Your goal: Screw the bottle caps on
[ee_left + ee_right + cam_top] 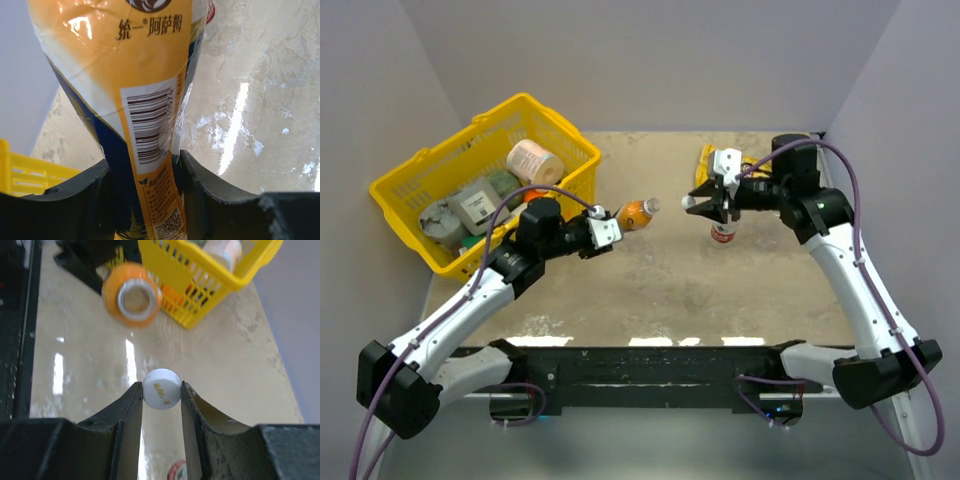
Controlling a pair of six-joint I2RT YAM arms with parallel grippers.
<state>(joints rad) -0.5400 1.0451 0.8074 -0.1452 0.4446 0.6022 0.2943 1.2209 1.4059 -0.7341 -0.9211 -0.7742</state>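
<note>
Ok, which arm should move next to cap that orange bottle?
Right. The right gripper pinches a white cap facing the open mouth of the orange bottle; the left gripper is busy holding that bottle sideways.

Yellow basket (448, 147) at the far left of a beige table (650, 290), pink roll (533, 160), grey box (477, 205) and green can (505, 182) inside, yellow bag (703, 162) near the back.

Overhead, I get bright, even light with soft shadows; white glare strips line the worktop (660, 290) at its near edge. On my right wrist view the orange bottle (132, 292) is blurred, the white cap (161, 388) sharp. Left wrist: glare on its glossy label (150, 125).
</note>
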